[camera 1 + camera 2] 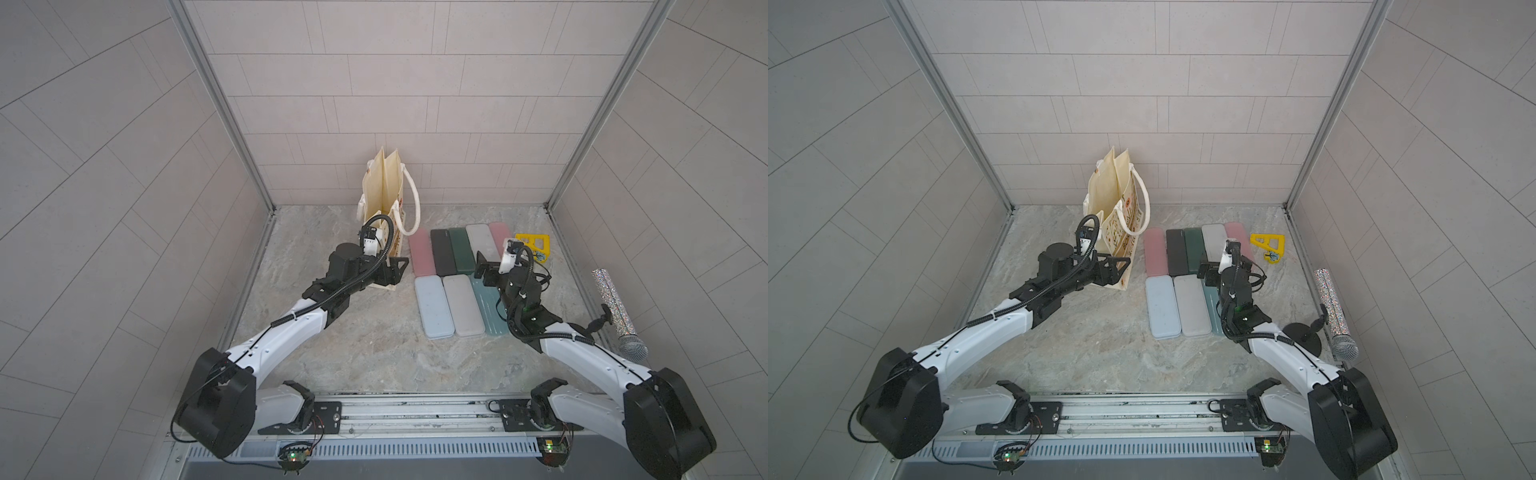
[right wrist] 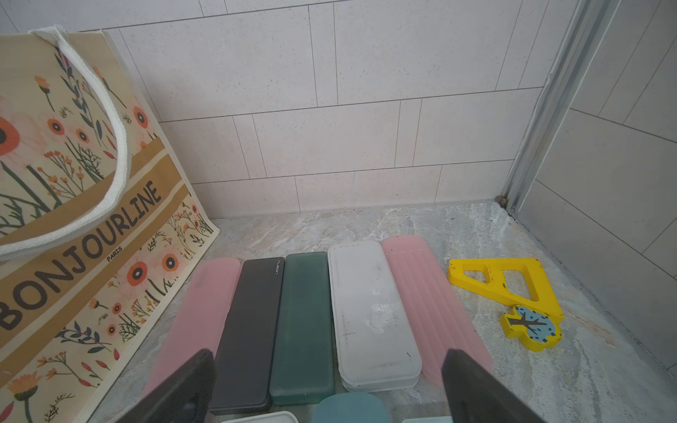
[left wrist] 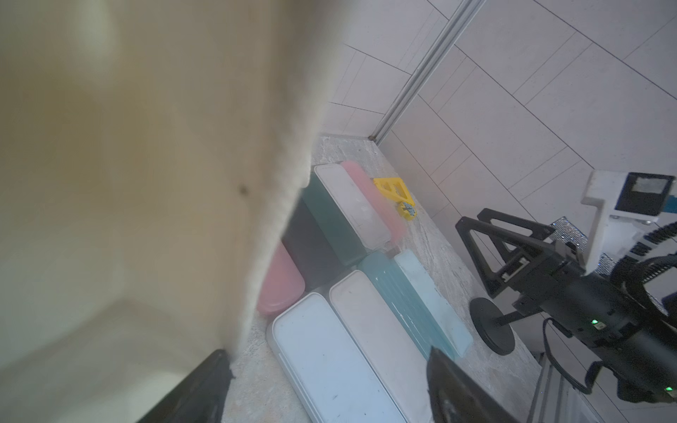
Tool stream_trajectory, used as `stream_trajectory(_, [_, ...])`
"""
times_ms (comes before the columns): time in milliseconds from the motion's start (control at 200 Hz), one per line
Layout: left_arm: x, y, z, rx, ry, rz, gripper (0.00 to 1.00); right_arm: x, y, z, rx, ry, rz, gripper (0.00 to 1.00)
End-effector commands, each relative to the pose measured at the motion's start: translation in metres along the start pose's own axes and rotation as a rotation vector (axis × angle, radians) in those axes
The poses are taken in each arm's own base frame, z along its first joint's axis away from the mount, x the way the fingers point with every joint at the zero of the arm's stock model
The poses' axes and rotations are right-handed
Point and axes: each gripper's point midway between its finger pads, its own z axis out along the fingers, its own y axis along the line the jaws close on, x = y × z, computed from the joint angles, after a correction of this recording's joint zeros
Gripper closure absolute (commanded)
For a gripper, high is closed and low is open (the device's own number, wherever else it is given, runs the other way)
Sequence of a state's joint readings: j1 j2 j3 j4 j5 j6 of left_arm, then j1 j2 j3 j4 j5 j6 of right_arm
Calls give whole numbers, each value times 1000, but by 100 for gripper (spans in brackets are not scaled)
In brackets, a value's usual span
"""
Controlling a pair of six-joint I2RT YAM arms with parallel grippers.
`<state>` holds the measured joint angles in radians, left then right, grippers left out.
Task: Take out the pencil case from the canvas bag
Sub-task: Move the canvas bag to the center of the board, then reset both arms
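Here, the left end effector, jaws wide, sits at the near corner of the upright canvas bag, back left on the marbled grey counter; the right end effector, equally wide, hangs over rows of pencil cases. Pale tiled walls box the scene. The right wrist view reads "BONJOURLINE" on the bag; both top views add a glittery microphone.

Canvas bag: blurred cream wall, close up.
Left gripper: jaws wide apart, one fingertip beside the bag.
Pencil cases: two rows on marble floor.
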<state>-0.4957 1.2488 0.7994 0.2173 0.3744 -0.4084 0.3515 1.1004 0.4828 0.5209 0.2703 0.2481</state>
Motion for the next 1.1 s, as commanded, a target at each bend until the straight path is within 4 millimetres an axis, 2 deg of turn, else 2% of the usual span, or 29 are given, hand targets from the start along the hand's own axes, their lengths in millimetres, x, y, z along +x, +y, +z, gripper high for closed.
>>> stream_trajectory(0, [-18, -20, -23, 54, -76, 57, 11, 0, -7, -1, 25, -18, 16, 0])
stream_trajectory(55, [-10, -15, -40, 10, -80, 72, 9, -1, -10, -3, 37, -30, 12, 0])
stream_trajectory(100, [1, -8, -56, -36, -70, 87, 1, -1, -14, -4, 55, -36, 10, 0])
stream_trajectory(140, [10, -2, -69, -72, -62, 97, 0, -1, -19, -5, 76, -33, 4, 0])
stream_trajectory(225, [16, 9, -101, -161, -110, 120, 0, 1, -35, -7, 148, -28, -1, 0])
stream_trajectory(280, [14, 31, -122, -293, -181, 115, 0, 4, -49, -8, 208, -18, -3, 0])
stream_trajectory(390, [6, 98, -170, -706, -372, 32, 0, 16, -93, -11, 373, 19, 54, 0])
stream_trajectory(445, [1, 116, -181, -828, -450, 42, 0, 23, -114, -11, 427, 39, 75, 0])
stream_trajectory(525, [-6, 137, -185, -967, -499, 127, 0, 34, -138, -11, 502, 69, 54, 0])
stream_trajectory(595, [-7, 158, -178, -1054, -483, 186, 0, 45, -144, -6, 507, 89, 13, 0])
stream_trajectory(731, [3, 189, -161, -1126, -427, 290, 0, 72, -137, 7, 450, 132, -49, 0])
stream_trajectory(746, [12, 194, -159, -1129, -403, 300, 0, 74, -137, 7, 447, 134, -56, 0])
stream_trajectory(796, [23, 202, -152, -1110, -357, 329, 0, 80, -133, 11, 415, 129, -78, 0])
stream_trajectory(941, [47, 231, -145, -1088, -282, 301, 0, 82, -124, 24, 358, 173, -119, 0])
stream_trajectory(1096, [46, 247, -132, -986, -324, 289, 0, 78, -117, 24, 306, 109, -165, 0])
